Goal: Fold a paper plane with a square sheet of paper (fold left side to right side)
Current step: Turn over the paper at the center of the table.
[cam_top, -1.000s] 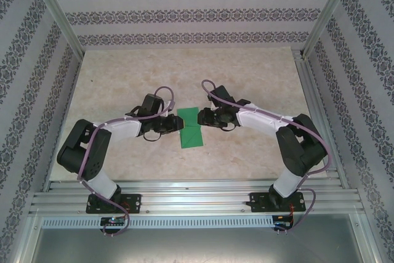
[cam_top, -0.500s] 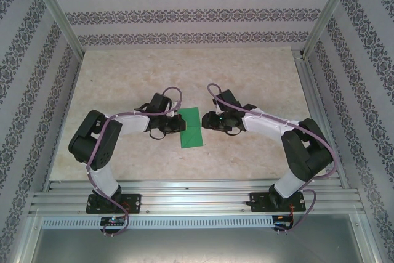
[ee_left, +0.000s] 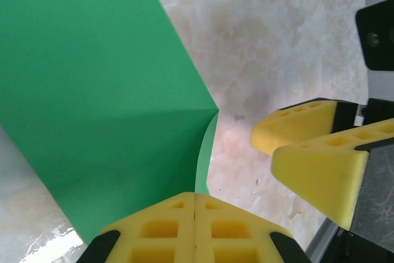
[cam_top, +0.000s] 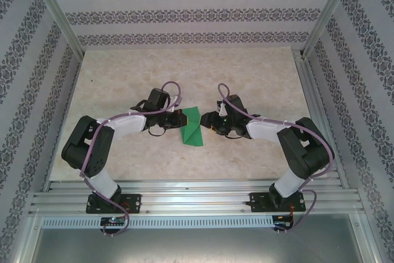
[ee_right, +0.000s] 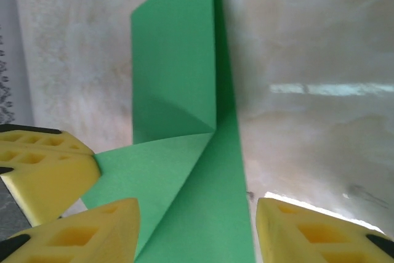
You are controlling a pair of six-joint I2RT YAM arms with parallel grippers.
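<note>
Seen from above, a green paper (cam_top: pixel 192 127) lies near the middle of a pale table (cam_top: pixel 123 78), between two arms reaching in from either side. Part of the sheet is raised and bent over, so it reads as an uneven, half-folded shape rather than a flat square.

Your left gripper (ee_left: pixel 194 214) is closed. Its yellow fingers press together on an edge of the paper, and a lifted flap rises from the pinch. Your right gripper (ee_right: pixel 197 229) stands open with a finger on each side of a green strip that runs between them. It holds nothing, and whether it touches the strip cannot be told.

These are the risks as I judge them:
- **Slipping:** The left pinch seems to take only a thin bit of edge, so the flap could slip free if you swing it across fast.
- **Crooked fold:** A slanting crease shows in the lifted flap. If you carry it over at that slant, the fold may land crooked and the edges will not meet.
- **Dragging:** Nothing pins the flat part, so a pull on the flap could drag the whole sheet over the smooth table.
- **Crumpling:** If the right gripper closes where it stands, it may crumple the raised layer instead of pressing it flat.
- **Collision:** The two grippers sit near each other, so a wide sweep could knock their fingers together.
</note>
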